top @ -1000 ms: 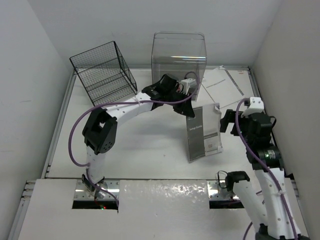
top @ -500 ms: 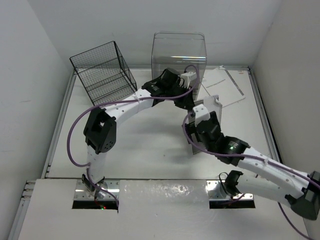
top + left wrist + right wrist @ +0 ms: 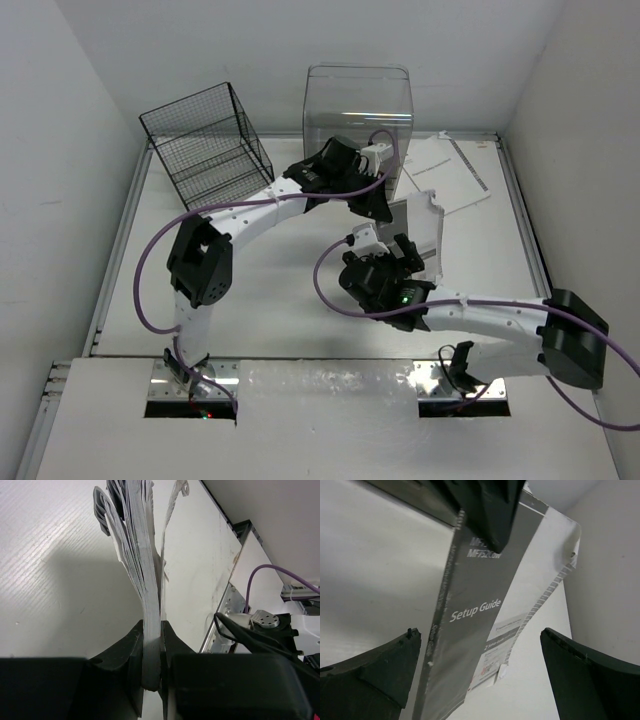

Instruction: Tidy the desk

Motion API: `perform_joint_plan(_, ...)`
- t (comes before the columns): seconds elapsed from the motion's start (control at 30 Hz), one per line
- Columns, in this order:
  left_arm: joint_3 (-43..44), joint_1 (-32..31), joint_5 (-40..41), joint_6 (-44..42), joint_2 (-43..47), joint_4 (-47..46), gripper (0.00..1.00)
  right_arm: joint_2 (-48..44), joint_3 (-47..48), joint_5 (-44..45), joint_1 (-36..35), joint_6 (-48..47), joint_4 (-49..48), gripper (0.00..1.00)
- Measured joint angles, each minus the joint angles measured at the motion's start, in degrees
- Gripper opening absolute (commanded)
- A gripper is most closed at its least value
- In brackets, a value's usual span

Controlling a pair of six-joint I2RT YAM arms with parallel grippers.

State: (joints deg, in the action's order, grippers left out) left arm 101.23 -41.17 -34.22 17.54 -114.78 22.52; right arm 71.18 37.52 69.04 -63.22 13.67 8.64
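Swinging in from right side within the second, right pincer (image 3: 477,635) now gapes wide around Setup Guide booklet (image 3: 428,225). Left pincer (image 3: 377,207) clamps booklet upright above desk surface (image 3: 300,300), near clear bin (image 3: 357,105). Handover looks likely.

Back edge blocked: wire basket (image 3: 205,145) at 11 o'clock, clear bin (image 3: 358,105) at 12, loose papers (image 3: 445,170) at 1. Upright Setup Guide booklet (image 3: 428,225) walls off centre. Bare desk (image 3: 290,300) at 3 and 7 o'clock.
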Motion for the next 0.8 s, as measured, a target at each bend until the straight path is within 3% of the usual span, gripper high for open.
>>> perform_joint_plan(0.27, -0.46, 0.00, -1.03, 1.70, 0.00, -1.27, 0.00, 4.57, -2.97, 2.01, 6.88, 1.31, -6.29, 0.94)
perform_joint_plan(0.37, -0.87, 0.00, -1.40, 2.38, 0.00, -1.73, 0.00, 6.99, -3.52, 3.72, 7.91, 1.81, -7.32, 0.78)
perform_joint_plan(0.4, -0.94, 0.00, -1.53, 2.56, 0.02, -1.75, 0.00, 7.50, -3.48, 4.63, 8.00, 2.36, -7.30, 0.64)
perform_joint_plan(0.47, -0.96, 0.00, -1.99, 3.08, 0.02, -2.01, 0.00, 9.29, -3.04, 5.70, 8.11, 3.45, -6.32, 0.46)
perform_joint_plan(0.5, -1.03, 0.00, -2.23, 3.48, 0.02, -2.25, 0.00, 9.88, -2.51, 5.97, 8.07, 4.52, -5.27, 0.28)
perform_joint_plan(0.57, -1.07, -0.02, -3.06, 4.33, 0.02, -3.52, 0.00, 10.67, -1.51, 5.86, 7.96, 6.36, -3.08, 0.12)
perform_joint_plan(0.63, -1.07, -0.31, -3.69, 4.85, 0.02, -4.57, 0.10, 11.04, -0.70, 6.38, 7.78, 8.46, -0.31, 0.00)
perform_joint_plan(0.67, -1.07, -0.42, -3.87, 4.85, 0.02, -4.66, 0.24, 11.19, -0.33, 6.38, 7.58, 9.88, 1.36, 0.00)
perform_joint_plan(0.77, -1.07, -0.42, -5.07, 3.41, 0.02, -4.42, 0.39, 11.37, 1.20, 7.37, 7.23, 15.74, 8.20, 0.00)
perform_joint_plan(0.8, -1.07, -0.37, -5.46, 2.64, 0.02, -3.91, 0.57, 11.37, 1.51, 7.34, 7.23, 17.66, 10.36, 0.00)
